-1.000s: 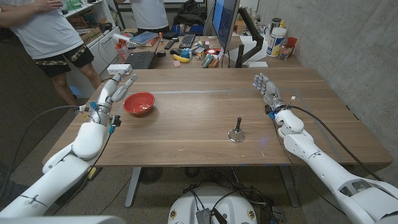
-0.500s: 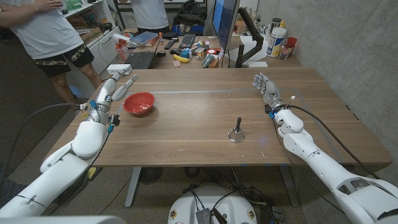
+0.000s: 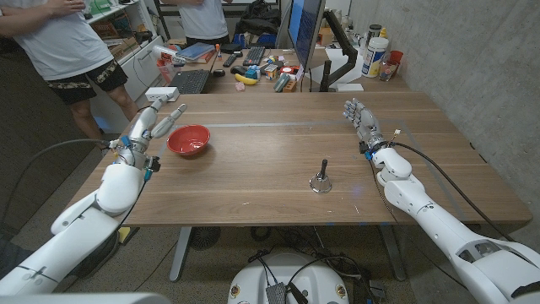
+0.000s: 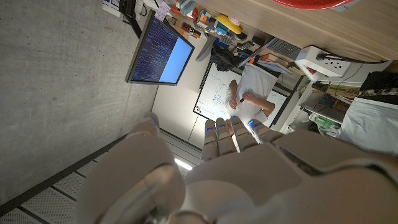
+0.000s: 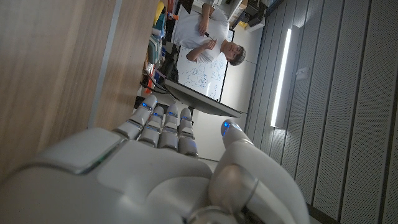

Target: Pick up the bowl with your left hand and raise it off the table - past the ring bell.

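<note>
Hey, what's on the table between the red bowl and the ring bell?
Nothing: the head view shows bare wood between the bowl and the bell.

No legible text, labels, brand names or numbers anywhere. Monitor [image 4: 160,55] at far edge of table [image 3: 278,181], approx 12 o'clock, w/ rows of on-screen text too small to read. Whiteboard [image 4: 214,96] behind, covered in handwritten marks, also illegible. Containers [image 3: 377,52] at approx 1 o'clock w/ labels too blurred to make out.
</note>
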Tool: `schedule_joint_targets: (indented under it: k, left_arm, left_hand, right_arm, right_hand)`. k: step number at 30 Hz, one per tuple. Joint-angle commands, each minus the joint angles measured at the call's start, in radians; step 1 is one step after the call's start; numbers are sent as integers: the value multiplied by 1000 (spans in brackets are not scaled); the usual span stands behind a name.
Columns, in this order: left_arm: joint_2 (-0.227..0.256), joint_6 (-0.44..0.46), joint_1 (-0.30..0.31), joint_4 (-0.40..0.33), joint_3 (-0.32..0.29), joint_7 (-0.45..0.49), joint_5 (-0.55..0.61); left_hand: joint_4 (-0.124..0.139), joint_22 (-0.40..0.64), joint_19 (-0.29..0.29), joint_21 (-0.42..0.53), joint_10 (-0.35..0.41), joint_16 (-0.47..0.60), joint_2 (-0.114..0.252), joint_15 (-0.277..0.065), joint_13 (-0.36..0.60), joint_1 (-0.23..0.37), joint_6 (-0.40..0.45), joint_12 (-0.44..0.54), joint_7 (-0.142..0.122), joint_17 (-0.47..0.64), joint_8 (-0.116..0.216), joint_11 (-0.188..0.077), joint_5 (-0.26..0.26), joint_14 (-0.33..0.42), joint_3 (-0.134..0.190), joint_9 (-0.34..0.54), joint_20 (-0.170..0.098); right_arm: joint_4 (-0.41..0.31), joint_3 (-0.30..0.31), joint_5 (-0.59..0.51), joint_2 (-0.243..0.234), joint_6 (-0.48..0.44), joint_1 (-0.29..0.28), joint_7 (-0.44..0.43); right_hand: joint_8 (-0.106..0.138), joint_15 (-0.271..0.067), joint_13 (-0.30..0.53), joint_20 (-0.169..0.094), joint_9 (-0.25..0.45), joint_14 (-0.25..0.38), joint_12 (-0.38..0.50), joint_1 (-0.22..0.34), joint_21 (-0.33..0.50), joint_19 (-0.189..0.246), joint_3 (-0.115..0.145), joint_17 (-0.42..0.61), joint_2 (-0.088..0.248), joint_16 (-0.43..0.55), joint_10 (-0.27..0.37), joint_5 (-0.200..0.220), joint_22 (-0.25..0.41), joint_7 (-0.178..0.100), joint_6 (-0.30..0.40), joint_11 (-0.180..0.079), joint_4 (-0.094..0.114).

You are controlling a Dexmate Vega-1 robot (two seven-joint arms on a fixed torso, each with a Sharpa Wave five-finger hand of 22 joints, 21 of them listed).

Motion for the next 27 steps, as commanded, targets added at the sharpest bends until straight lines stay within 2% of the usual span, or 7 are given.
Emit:
schedule_joint_targets:
  k: [1,7,27]
  left_arm:
    - [12,62,17,-25,-8,8,52]
    - [16,83,20,-34,-7,12,74]
    - [37,213,44,-97,14,34,190]
  left_hand:
    - [-4,5,-11,3,1,5,-1,-20,6,11,3,0,-1,4,0,-1,-6,9,2,2,-11]
    - [-6,5,-13,5,1,4,-2,-20,6,16,2,-1,-3,4,-1,-3,-7,9,1,2,11]
    - [-29,4,-24,6,-8,3,-9,0,7,49,0,-5,-3,4,-2,-8,-6,9,5,3,10]
  right_arm:
    - [-14,6,0,-8,1,-5,-6]
    - [-16,9,2,-8,5,-8,-6]
    - [-15,10,5,-9,9,-12,0]
  right_hand:
    - [-4,-2,3,-8,5,1,-2,-7,-3,8,5,2,3,0,7,3,5,-2,3,-1,-5]
    - [-4,-1,3,-7,5,2,-2,-7,-6,9,5,2,3,0,7,3,5,-3,2,-1,-5]
    - [-4,-1,3,-9,5,2,-2,-9,-13,14,5,2,3,0,7,3,5,-3,3,-2,-6]
